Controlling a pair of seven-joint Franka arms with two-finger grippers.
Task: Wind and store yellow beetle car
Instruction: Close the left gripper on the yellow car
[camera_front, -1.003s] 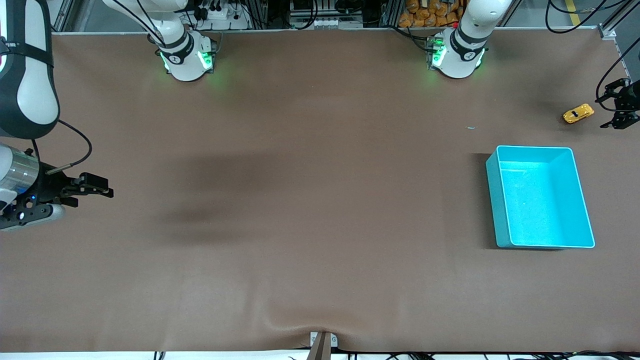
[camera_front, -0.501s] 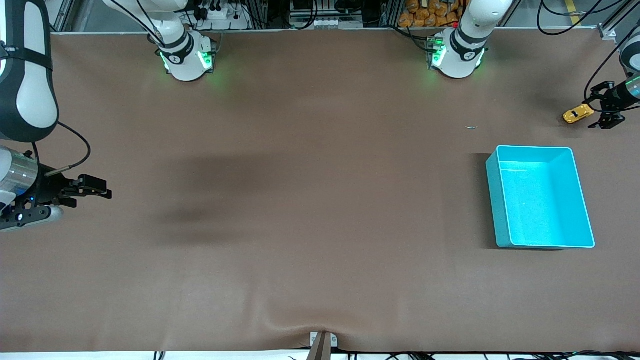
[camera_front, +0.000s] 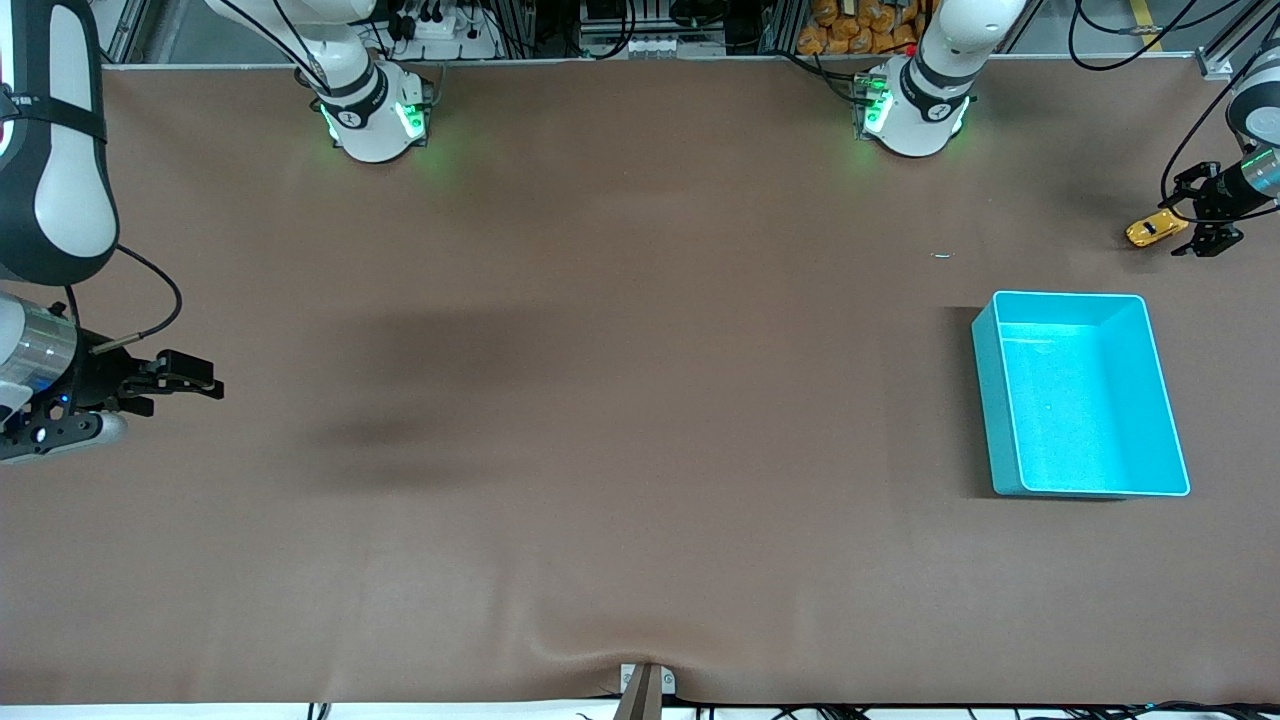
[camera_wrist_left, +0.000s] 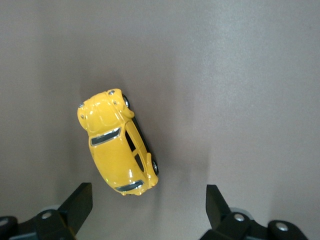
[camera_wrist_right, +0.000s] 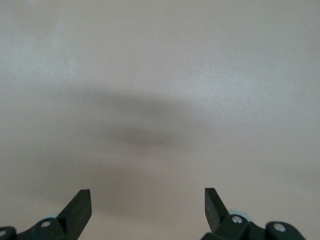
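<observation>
Left wrist view shows the yellow beetle car (camera_wrist_left: 119, 142) lying on the brown surface (camera_wrist_left: 240, 90) just ahead of the left tool (camera_wrist_left: 147, 212), whose fingers (camera_wrist_left: 77, 205) are spread wide and empty, with the car's tail nearly between them. Seen from the front, the left tool (camera_front: 1200, 215) hovers right beside the car (camera_front: 1152, 229), toward the left arm's end of the surface, with the teal bin (camera_front: 1165, 400) nearer the camera. The step in hand looks like the approach for pickup; next the tool needs to descend, straddle the body and pinch it. The right tool (camera_front: 190, 378) waits, spread and empty. No writing is readable.
</observation>
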